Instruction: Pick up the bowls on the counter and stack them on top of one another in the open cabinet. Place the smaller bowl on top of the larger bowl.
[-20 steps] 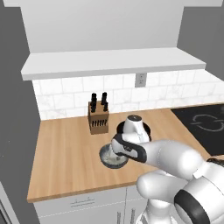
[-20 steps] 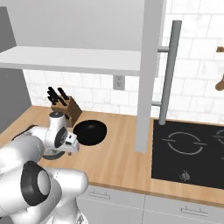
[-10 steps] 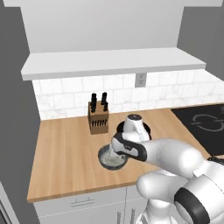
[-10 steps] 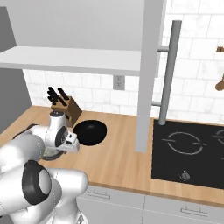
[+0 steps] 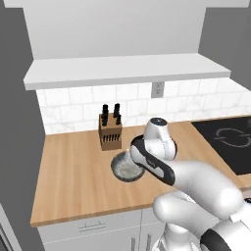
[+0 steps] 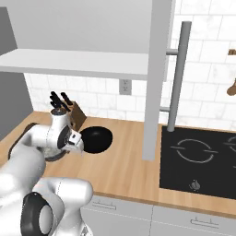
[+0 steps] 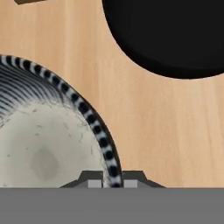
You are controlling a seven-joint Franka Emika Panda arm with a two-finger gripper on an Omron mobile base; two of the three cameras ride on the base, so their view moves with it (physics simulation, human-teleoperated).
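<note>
Now that the jaws have just snapped from spread to pinching the smaller bowl (image 7: 48, 148) rim at six o'clock, lifting has begun; the larger bowl (image 7: 175, 35) waits at one o'clock.

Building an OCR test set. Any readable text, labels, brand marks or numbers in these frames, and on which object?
None readable.
Smaller bowl: striped rim pattern, no letters.
Larger bowl: plain black.
Knife block: unmarked.
Cooktop: ring outlines and a small pale mark near its front edge, too small to read.
Wall outlet: no lettering.
</note>
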